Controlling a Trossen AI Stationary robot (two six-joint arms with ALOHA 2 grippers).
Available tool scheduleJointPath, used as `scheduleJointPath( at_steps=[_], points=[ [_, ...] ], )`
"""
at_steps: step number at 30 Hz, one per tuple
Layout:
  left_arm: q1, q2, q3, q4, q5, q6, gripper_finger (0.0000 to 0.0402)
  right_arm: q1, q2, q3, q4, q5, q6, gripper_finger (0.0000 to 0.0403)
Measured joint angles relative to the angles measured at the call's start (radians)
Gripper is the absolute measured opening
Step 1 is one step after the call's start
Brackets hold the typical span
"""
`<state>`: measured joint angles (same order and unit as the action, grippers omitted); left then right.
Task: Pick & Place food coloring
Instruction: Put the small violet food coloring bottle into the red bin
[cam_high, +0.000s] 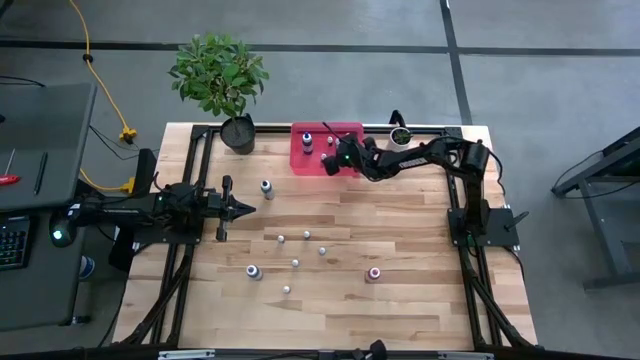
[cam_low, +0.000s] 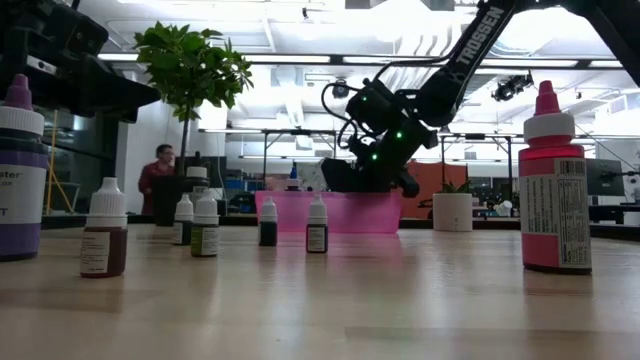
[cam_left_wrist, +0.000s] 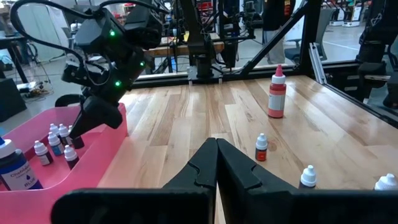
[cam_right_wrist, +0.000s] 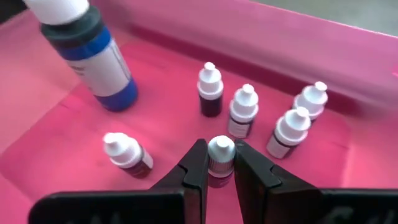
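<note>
A: Where is the small white-capped bottle (cam_right_wrist: 221, 155)?

B: Clamped between the right gripper's (cam_right_wrist: 219, 163) fingers, low inside the pink tub (cam_right_wrist: 348, 68). The right wrist view shows it; its lower body is hidden by the fingers, so I cannot tell if it touches the tub floor.

A: What stands around it?

B: Five small bottles (cam_right_wrist: 245, 111) and a larger blue bottle (cam_right_wrist: 93, 46), cut off at the top. From above, the right arm covers part of the tub at the table's far edge.

A: And the left gripper (cam_left_wrist: 216, 163)?

B: Fingers pressed together, holding nothing, at the table's left side. Loose bottles (cam_high: 294, 263) dot the middle of the table, a red bottle (cam_low: 553, 185) and a purple bottle (cam_low: 17, 170) among them; low down the purple one is cut off.
</note>
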<state>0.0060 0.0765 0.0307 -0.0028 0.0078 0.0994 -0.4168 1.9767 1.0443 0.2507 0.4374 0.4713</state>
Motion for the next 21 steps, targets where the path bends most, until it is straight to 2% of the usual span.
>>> scheduleJointPath(
  at_steps=[4,13,21],
  points=[
    [0.000,0.000,0.000,0.000,0.000,0.000,0.0000,0.001,0.000,0.000,0.011,-0.002,-0.002,0.0049],
    [0.000,0.000,0.000,0.000,0.000,0.000,0.0000,-0.002,0.001,0.000,0.010,0.000,-0.007,0.0096],
    [0.000,0.000,0.000,0.000,0.000,0.000,0.0000,-0.002,0.001,0.000,0.009,0.001,-0.043,0.0100]
  ],
)
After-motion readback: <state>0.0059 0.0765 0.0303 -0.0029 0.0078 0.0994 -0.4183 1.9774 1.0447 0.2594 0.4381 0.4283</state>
